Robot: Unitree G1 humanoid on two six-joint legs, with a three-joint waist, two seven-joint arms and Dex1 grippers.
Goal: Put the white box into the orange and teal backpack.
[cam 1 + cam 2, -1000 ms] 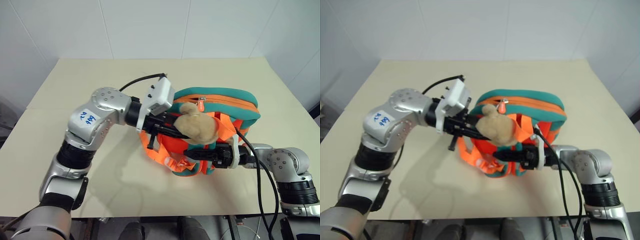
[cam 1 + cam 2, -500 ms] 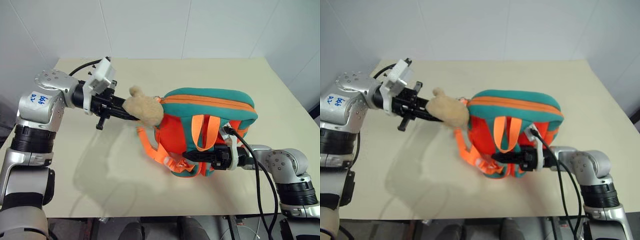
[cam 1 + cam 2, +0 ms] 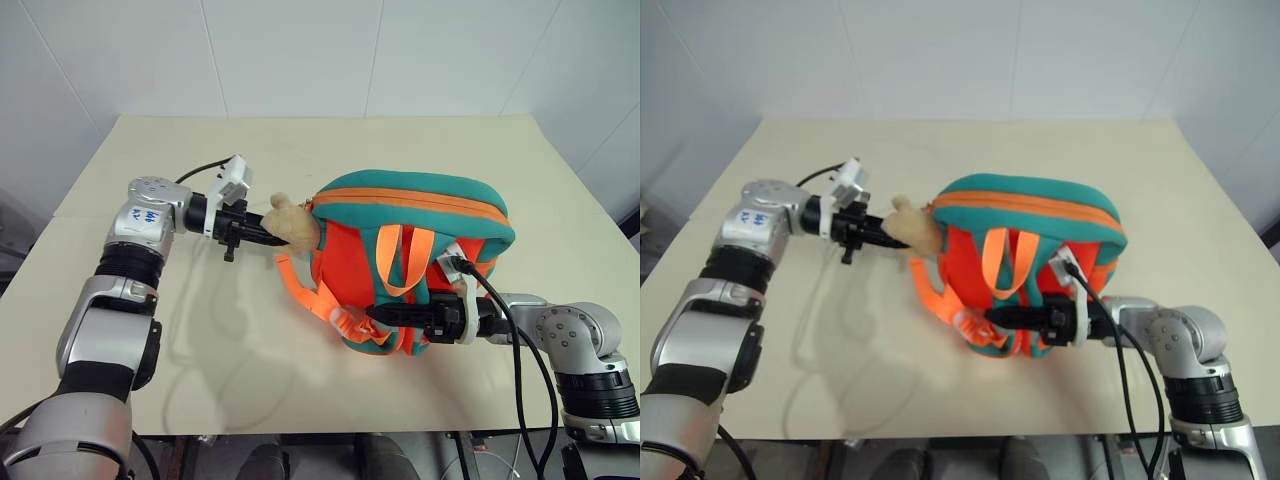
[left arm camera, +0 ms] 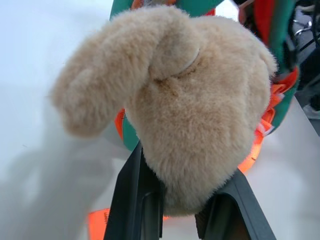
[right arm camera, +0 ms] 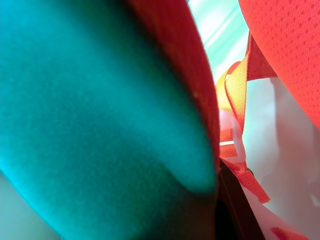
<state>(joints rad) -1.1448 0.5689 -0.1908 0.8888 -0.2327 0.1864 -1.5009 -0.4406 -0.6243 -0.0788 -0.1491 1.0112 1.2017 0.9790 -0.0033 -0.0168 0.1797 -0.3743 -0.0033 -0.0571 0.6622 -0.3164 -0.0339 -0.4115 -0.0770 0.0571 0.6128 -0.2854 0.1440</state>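
Note:
The orange and teal backpack stands on the beige table, its teal zipper band on top and its orange straps facing me. Its tan plush pompom sticks out to the left, and my left gripper is shut on it. In the left wrist view the pompom sits between the two black fingers. My right gripper is shut on the backpack's lower front edge, among the strap ends. The white box is out of view.
A black cable loops from my right wrist toward the table's near edge. A loose orange strap trails onto the table left of the backpack. A white wall rises behind the table's far edge.
My left gripper has pulled the pompom off the backpack's front and out to the left. The backpack now shows its straps fully. The right gripper has kept still.

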